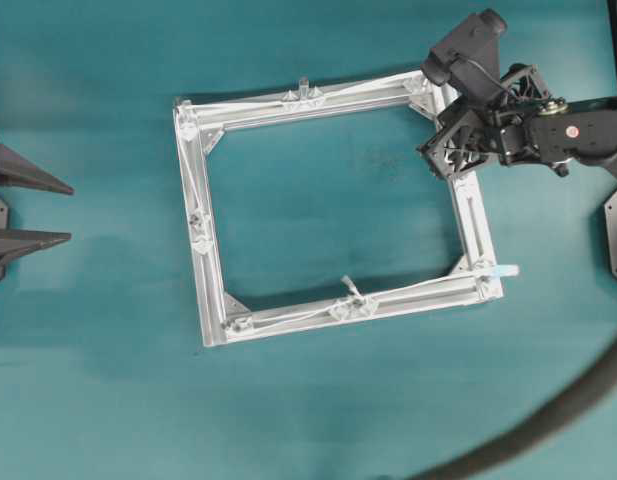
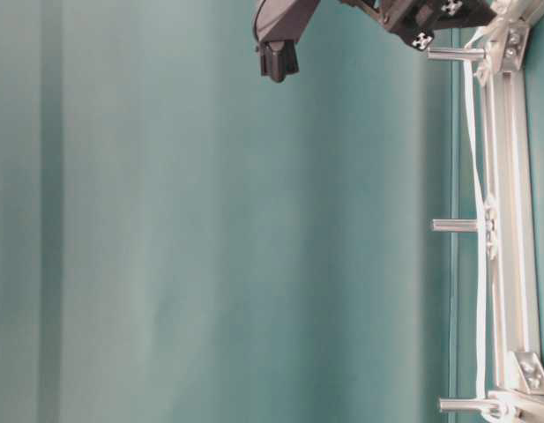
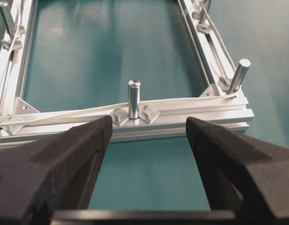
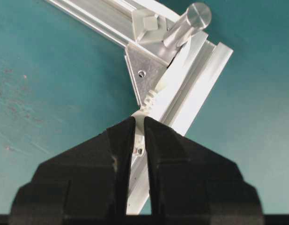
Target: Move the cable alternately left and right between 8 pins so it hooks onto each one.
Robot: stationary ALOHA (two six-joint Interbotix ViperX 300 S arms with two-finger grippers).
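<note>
The right gripper [image 4: 138, 125] is pinching the white cable [image 4: 143, 111] between its two black fingers [image 4: 111, 150], which are sitting nearly together with only the cord's width between them. Just beyond the fingertips, the ribbed end of the cable is running up along the aluminium frame [image 4: 200, 70] toward a corner pin [image 4: 188, 23], which is standing past the fingers beside a triangular corner bracket [image 4: 142, 70]. In the overhead view the right gripper [image 1: 450, 158] is hanging over the frame's far right corner, and the cable [image 1: 288, 318] is lying along the frame bars, passing pins on the far bar [image 1: 303, 88], the left bar [image 1: 196, 217] and the near bar [image 1: 350, 288], with a pale blue tip [image 1: 508, 271] poking out at the near right corner. The left gripper [image 3: 149, 136] is released, its fingers [image 3: 69, 154] spread wide apart and holding nothing; framed between them and just ahead, a silvery pin [image 3: 134, 97] is standing upright on the frame bar [image 3: 181, 119], with the cable [image 3: 88, 112] running past its base. Another pin [image 3: 238, 75] is leaning beyond the right-hand finger. In the table-level view three pins [image 2: 454, 226] are rising from the frame with the cable [image 2: 477, 264] strung alongside them.
</note>
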